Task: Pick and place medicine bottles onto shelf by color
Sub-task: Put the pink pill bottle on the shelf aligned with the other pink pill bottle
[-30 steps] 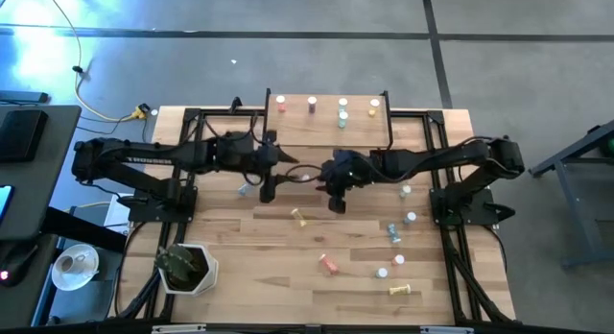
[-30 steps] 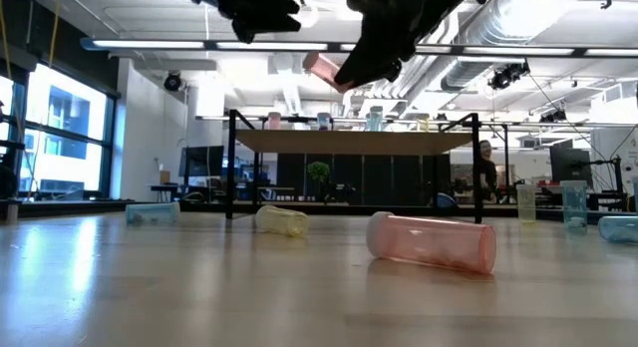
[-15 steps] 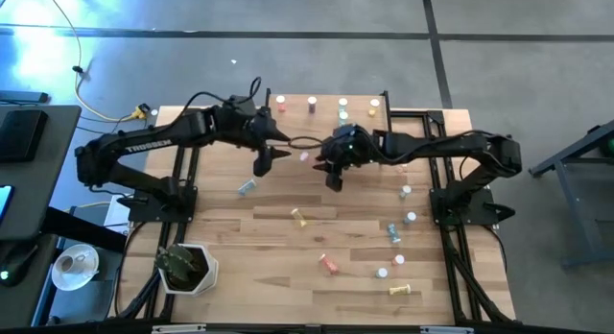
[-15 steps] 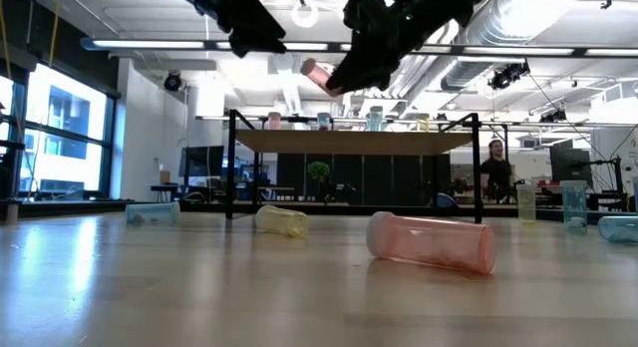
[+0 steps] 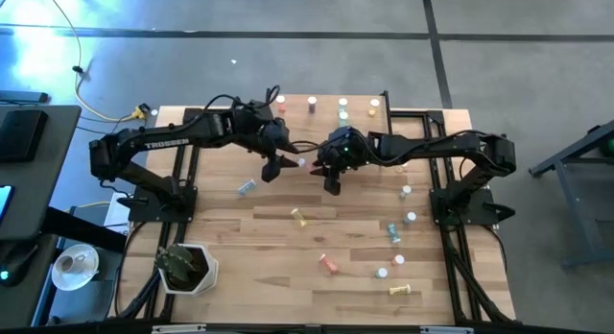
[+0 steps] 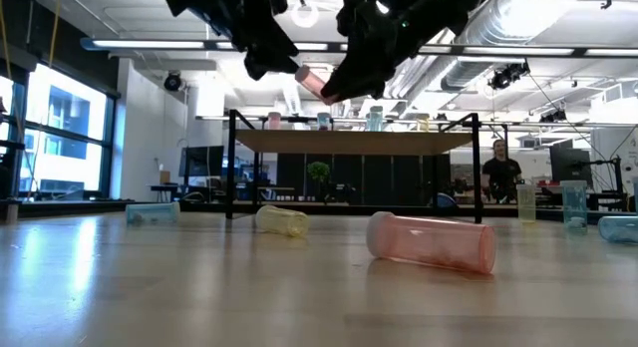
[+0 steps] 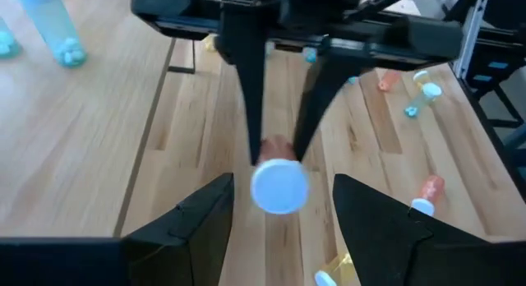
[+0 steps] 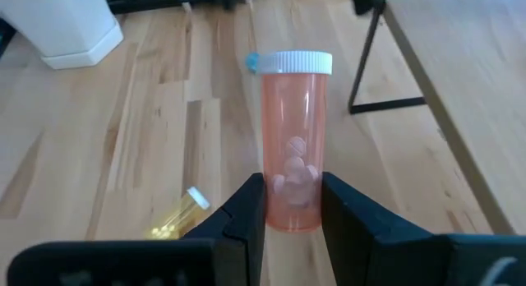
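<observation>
Right gripper (image 8: 292, 212) pinches a pink bottle (image 8: 293, 146) by its base, in mid-air before the shelf (image 5: 331, 128); left gripper (image 7: 279, 208), open, faces its white cap. Probably light, smooth plastic; grip the body

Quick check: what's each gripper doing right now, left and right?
Left gripper: open, empty, its fingers either side of the cap of the pink bottle held out by the other arm.
Right gripper: closed on the pink bottle, above the table.
</observation>
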Motion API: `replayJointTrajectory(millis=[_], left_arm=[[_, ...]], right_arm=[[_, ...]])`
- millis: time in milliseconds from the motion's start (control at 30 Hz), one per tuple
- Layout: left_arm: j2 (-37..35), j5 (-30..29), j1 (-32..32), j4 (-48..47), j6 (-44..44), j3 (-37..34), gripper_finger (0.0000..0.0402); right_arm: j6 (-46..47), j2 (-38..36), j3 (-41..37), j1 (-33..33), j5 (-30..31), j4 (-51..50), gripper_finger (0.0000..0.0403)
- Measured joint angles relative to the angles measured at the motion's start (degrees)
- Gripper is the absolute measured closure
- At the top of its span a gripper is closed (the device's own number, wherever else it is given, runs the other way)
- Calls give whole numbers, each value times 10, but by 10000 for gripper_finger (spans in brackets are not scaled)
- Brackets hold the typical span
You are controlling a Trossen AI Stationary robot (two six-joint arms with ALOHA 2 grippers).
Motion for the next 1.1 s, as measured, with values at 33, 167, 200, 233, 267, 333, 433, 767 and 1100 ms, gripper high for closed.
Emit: replayJointTrajectory(millis=[33, 167, 200, 233, 267, 333, 433, 767, 1100], left_arm=[[3, 0, 0, 3, -1, 0, 202], [11, 1, 0, 10, -5, 0, 202], [11, 1, 0, 10, -5, 0, 202], [11, 2, -1, 11, -4, 0, 202], [11, 2, -3, 11, -2, 0, 202], [11, 2, -6, 11, -1, 0, 202], [11, 2, -10, 10, -1, 0, 202], [11, 2, -10, 9, -5, 0, 202], [11, 2, -15, 5, -5, 0, 209]], right_arm=[[0, 0, 0, 1, -4, 0, 318], [-2, 0, 0, 1, -16, 0, 318], [-2, 0, 0, 1, -16, 1, 318], [-2, 0, 0, 1, -16, 2, 318], [-2, 0, 0, 1, -16, 3, 318], [-2, 0, 0, 0, -16, 3, 318], [-2, 0, 0, 0, -16, 8, 318], [-2, 0, 0, 0, -16, 27, 318], [2, 0, 0, 0, -16, 35, 318]])
